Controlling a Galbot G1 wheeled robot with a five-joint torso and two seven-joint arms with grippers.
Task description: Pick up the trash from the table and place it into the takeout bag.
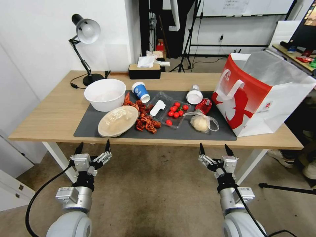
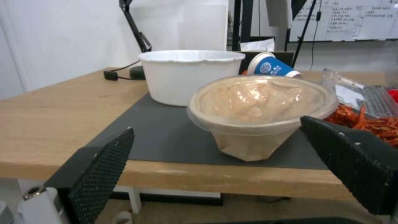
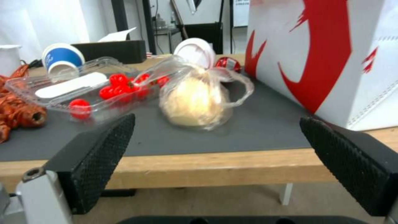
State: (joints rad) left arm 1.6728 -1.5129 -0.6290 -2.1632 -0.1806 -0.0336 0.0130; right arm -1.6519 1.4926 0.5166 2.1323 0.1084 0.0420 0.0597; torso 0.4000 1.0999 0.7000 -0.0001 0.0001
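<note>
Below the counter's [image 1: 49, 121] near edge, in the lower part of the head view, both pincers hang free with fingers spread wide and nothing between them: the left pincer [image 1: 93, 148] at lower left, the right pincer [image 1: 214, 150] at lower right. On the grey mat [image 1: 184, 133] at mid-frame lies the trash. A lidded beige bowl [image 1: 118, 120] sits at the mat's near left, just in front of the big white bowl [image 1: 105, 94]; from the left wrist it stands between that pincer's fingers [image 2: 104, 168] but well beyond them. Right of the white bowl the blue cup [image 1: 141, 92] lies tipped on its side. Red crayfish shells [image 1: 144, 120] spread beside the beige bowl, touching the clear tomato tray [image 1: 171, 113]. Right of the tray the white cup [image 1: 194, 95] lies on its side, the red packet [image 1: 204, 106] just next to it, and the bagged bun [image 1: 201, 122] nearer the front edge; in the right wrist view the bun [image 3: 195, 99] is centred beyond the open fingers [image 3: 99, 155]. At the right end of the mat stands the takeout bag [image 1: 260, 95], upright and open-mouthed, foil lining showing. A desk lamp [image 1: 86, 33] and tissue box [image 1: 144, 69] sit along the far edge.
</note>
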